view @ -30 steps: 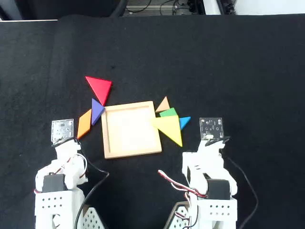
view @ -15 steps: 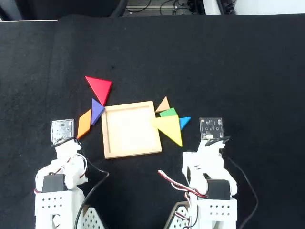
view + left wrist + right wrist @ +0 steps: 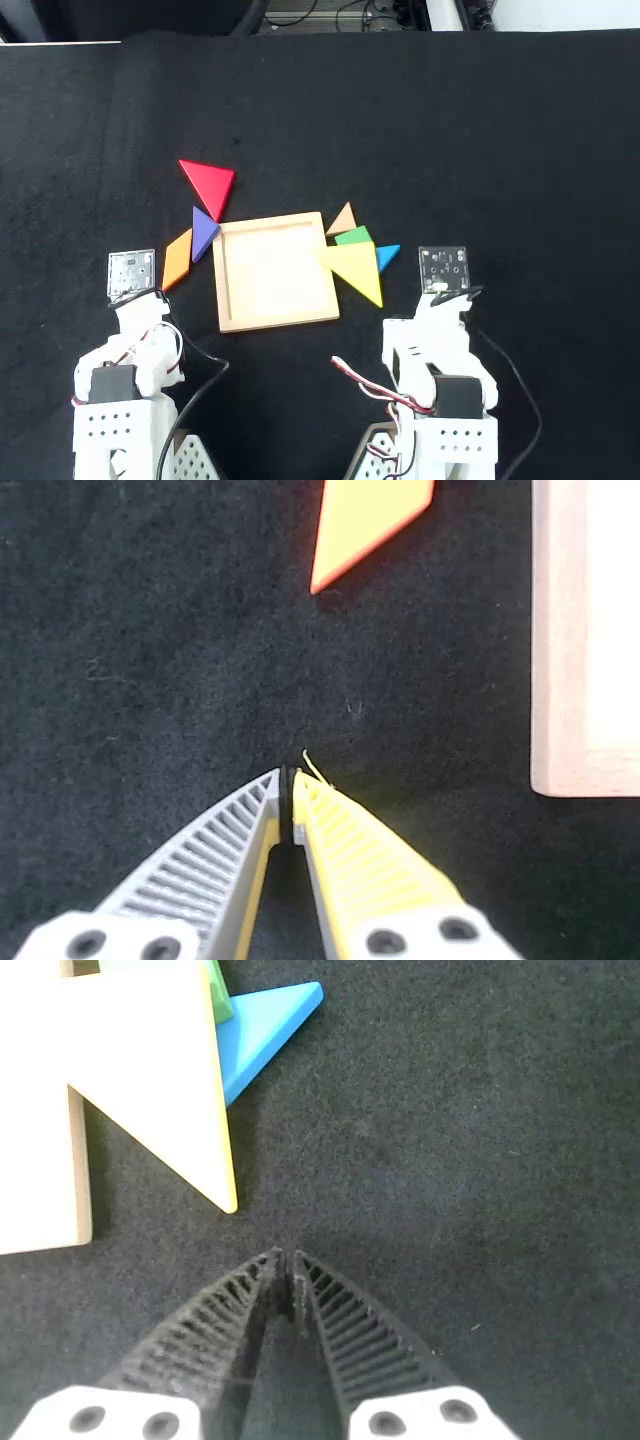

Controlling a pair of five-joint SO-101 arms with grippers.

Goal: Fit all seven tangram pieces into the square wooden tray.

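Note:
The square wooden tray [image 3: 276,272] lies in the middle of the black table with nothing in it. A red triangle [image 3: 209,183], a purple triangle [image 3: 203,233] and an orange parallelogram [image 3: 177,258] lie off its left side. A tan triangle [image 3: 342,219], a green piece [image 3: 353,237], a blue triangle [image 3: 387,256] and a large yellow triangle [image 3: 356,268] crowd its right side, the yellow one overlapping the tray's rim. My left gripper [image 3: 291,779] is shut and empty, short of the orange parallelogram [image 3: 366,518]. My right gripper [image 3: 282,1257] is shut and empty near the yellow triangle [image 3: 160,1070] tip.
Both arm bases stand at the table's near edge, the left arm [image 3: 135,330] and right arm [image 3: 437,330] folded back. The tray corner [image 3: 585,640] lies beside the left gripper. Black cloth stretches wide behind and to both sides of the pieces.

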